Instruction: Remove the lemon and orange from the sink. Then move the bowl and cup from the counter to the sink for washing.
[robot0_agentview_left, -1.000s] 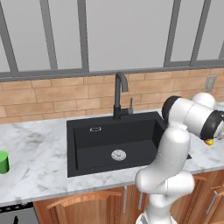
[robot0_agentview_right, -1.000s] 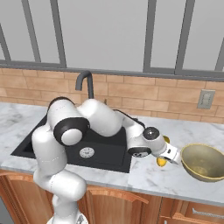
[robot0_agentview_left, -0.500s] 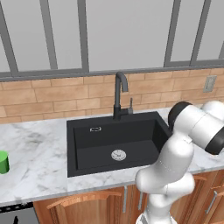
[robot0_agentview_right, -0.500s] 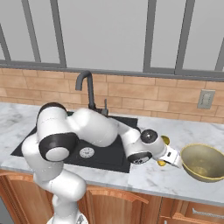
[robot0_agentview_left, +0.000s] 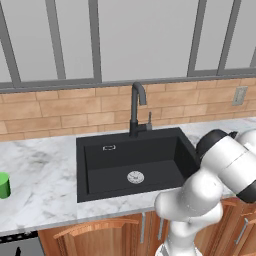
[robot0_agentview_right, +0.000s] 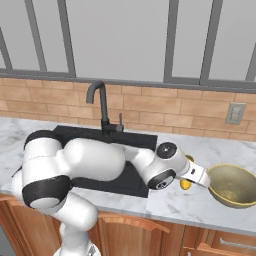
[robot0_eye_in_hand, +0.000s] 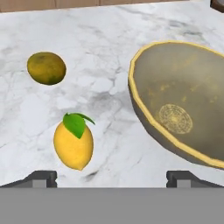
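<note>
On the marble counter right of the sink (robot0_agentview_left: 150, 170) lie the bright yellow lemon (robot0_eye_in_hand: 73, 146) with a green leaf and the duller orange (robot0_eye_in_hand: 46, 68), apart from each other. The golden-tan bowl (robot0_eye_in_hand: 131, 83) sits just right of them. My gripper (robot0_eye_in_hand: 113, 179) hovers low over the counter, open, with nothing between its fingertips (robot0_eye_in_hand: 41, 177); the lemon is near the left one, the bowl near the right. From the right base view the gripper (robot0_agentview_right: 202, 178) hangs between the lemon (robot0_agentview_right: 185, 184) and the bowl (robot0_agentview_right: 230, 201). The green cup (robot0_agentview_left: 4, 185) stands on the counter far left of the sink.
A tall black faucet (robot0_agentview_left: 137, 107) rises behind the black basin, which holds just its silver drain (robot0_agentview_left: 135, 176). My arm stretches across the sink's right side (robot0_agentview_right: 80, 134). A brick wall with an outlet (robot0_agentview_right: 235, 113) backs the counter; wooden cabinets sit below.
The arm has folded lower over the sink's right side and the hand has edged slightly right toward the bowl. Fruits, bowl and cup lie still; the jaws stay open.
</note>
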